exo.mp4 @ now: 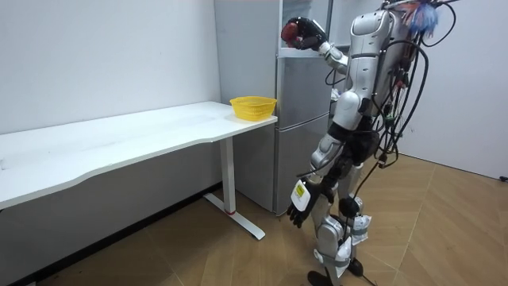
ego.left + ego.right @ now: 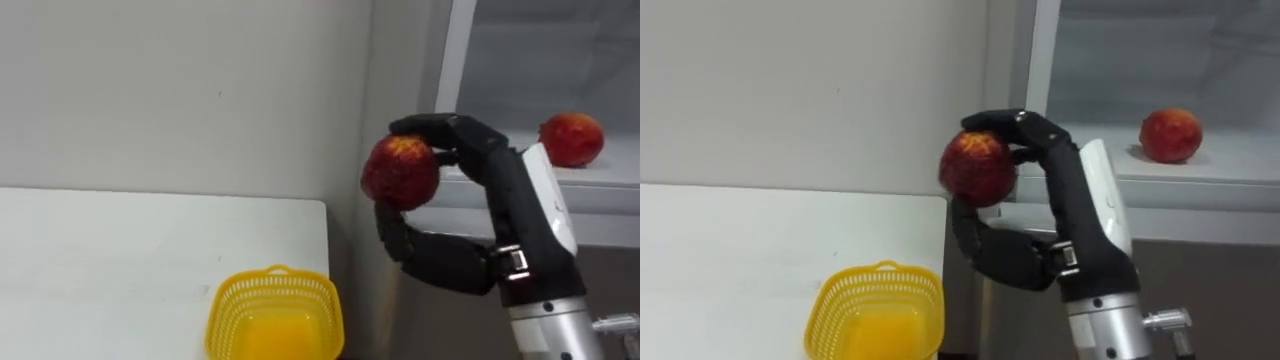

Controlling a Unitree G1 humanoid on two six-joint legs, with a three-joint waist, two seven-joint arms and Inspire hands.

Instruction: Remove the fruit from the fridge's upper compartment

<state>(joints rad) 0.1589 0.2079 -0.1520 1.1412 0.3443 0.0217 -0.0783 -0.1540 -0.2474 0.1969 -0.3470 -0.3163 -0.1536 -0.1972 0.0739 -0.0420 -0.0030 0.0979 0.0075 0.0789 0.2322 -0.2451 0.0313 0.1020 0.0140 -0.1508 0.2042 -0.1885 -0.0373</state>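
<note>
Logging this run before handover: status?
Right hand shut on red fruit, held up beside fridge shelf. Left hand hangs at side. Second fruit on shelf. Nothing between held fruit and yellow basket.

Left of a tall grey metal fridge (image 1: 302,135) stands a long white table (image 2: 120,260), with a yellow plastic mesh basket (image 2: 275,287) on its end nearest the fridge. Above and right of the basket, the right hand (image 2: 505,185) clasps a round red fruit (image 2: 400,172). A second round red fruit (image 2: 571,139) lies on the upper fridge shelf (image 2: 612,166) behind, further right.
</note>
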